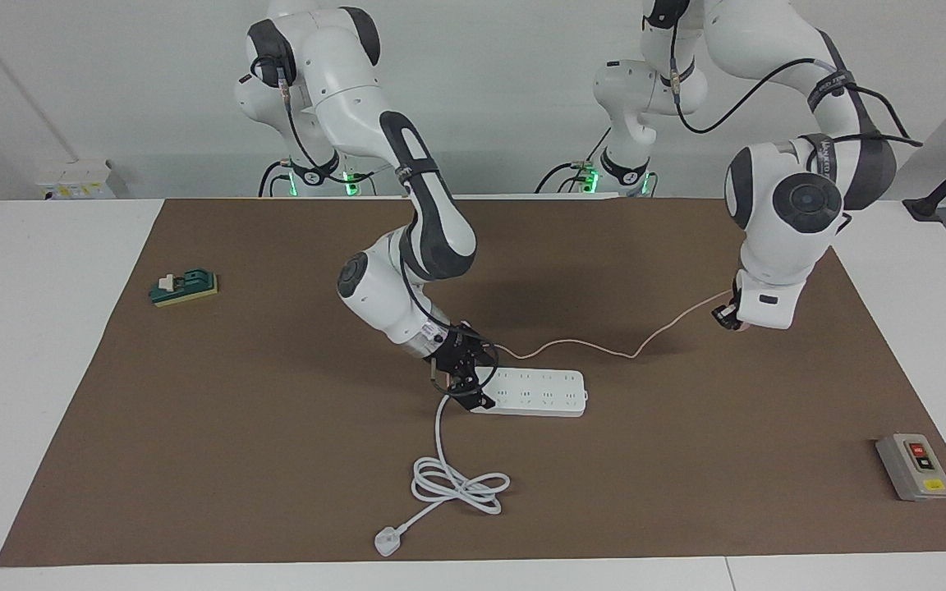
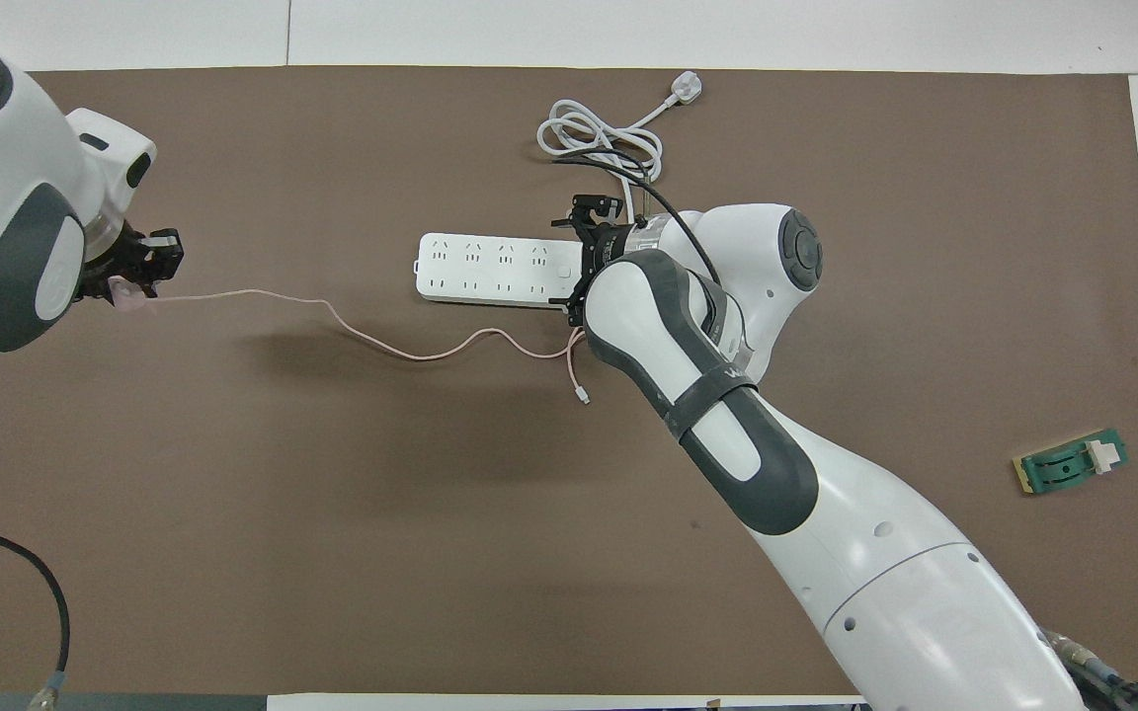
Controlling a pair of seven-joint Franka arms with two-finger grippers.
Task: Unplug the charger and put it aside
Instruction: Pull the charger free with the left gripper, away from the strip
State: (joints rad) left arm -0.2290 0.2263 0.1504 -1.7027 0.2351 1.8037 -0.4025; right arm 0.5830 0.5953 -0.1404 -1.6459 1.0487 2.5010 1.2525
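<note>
Going across your facing view: green block sits on the mat toward the right arm's end. Right gripper is down at the cord end of the white power strip, open over that end. Coiled white cord and its three-pin plug lie farther from the robots than the strip. Charger's pink cable trails across the mat from beside the strip up to the left gripper. Left gripper is closed on the pink charger, unplugged, held up over the mat toward the left arm's end, well apart from the strip. Grey switch box sits near the mat corner
</note>
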